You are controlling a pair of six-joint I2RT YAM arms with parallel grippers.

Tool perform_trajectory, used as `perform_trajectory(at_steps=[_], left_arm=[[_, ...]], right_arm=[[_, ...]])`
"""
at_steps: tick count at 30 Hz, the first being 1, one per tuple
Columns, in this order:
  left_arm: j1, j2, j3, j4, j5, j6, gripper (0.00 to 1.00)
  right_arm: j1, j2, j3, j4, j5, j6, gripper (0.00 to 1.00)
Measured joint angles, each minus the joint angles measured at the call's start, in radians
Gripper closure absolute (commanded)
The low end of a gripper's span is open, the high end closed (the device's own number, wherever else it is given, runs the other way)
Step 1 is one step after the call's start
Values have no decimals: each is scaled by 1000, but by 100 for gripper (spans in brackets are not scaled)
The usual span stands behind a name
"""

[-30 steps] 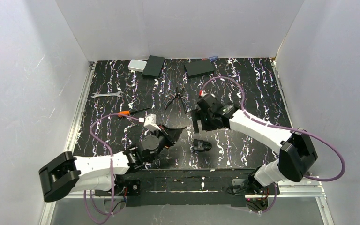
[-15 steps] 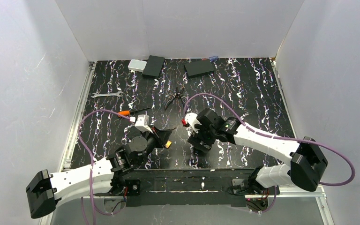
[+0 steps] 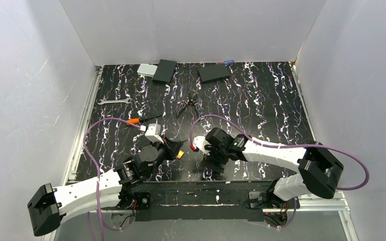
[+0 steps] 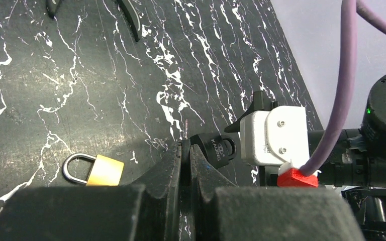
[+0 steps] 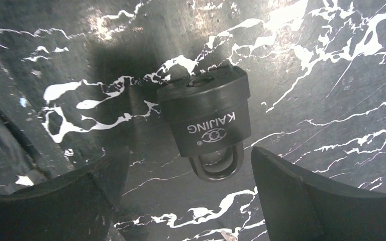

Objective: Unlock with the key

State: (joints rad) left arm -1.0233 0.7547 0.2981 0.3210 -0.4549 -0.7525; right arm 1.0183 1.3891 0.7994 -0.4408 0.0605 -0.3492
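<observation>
2 grippers: right gripper (image 5: 186,193) spread astride lock (image 5: 206,113); left gripper (image 4: 183,148) clenched on key (image 4: 187,128).
Lock axis: 12-6, shackle at 6.
Your aim: lock lies 3 o'clock of key.

Lab robot cell: white panel walls (image 3: 191,30) box in a black marbled mat (image 3: 261,95); aluminium rail (image 3: 83,125) at edge; wrench (image 3: 113,101), pliers (image 3: 187,106), screwdriver (image 3: 143,119) laid out.

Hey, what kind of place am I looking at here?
Probably a robotics lab test cell: white panel walls box in a marbled black mat, and a wrench, pliers and a black padlock lie on it, likely as practice props.
</observation>
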Motion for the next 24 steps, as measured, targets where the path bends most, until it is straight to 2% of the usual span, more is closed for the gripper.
perform_trajectory(at_steps=[8, 11, 13, 17, 19, 21, 24], left_arm=[[0, -20, -26, -6, 3, -7, 100], [0, -20, -26, -8, 3, -8, 100], [0, -20, -26, -8, 3, -9, 100], [0, -21, -28, -9, 3, -10, 100], [2, -27, -30, -14, 3, -10, 100], [5, -35, -30, -17, 2, -10, 100], [7, -52, -30, -23, 2, -10, 100]], right_arm=[[-2, 9, -52, 116, 34, -51, 5], [-2, 31, -52, 155, 37, -60, 10], [-2, 45, -52, 173, 36, -67, 18], [-2, 66, -51, 189, 26, -71, 49], [-2, 73, -50, 199, 21, -74, 55], [-3, 85, -43, 205, 18, -72, 69], [-3, 124, -8, 207, 13, -69, 83]])
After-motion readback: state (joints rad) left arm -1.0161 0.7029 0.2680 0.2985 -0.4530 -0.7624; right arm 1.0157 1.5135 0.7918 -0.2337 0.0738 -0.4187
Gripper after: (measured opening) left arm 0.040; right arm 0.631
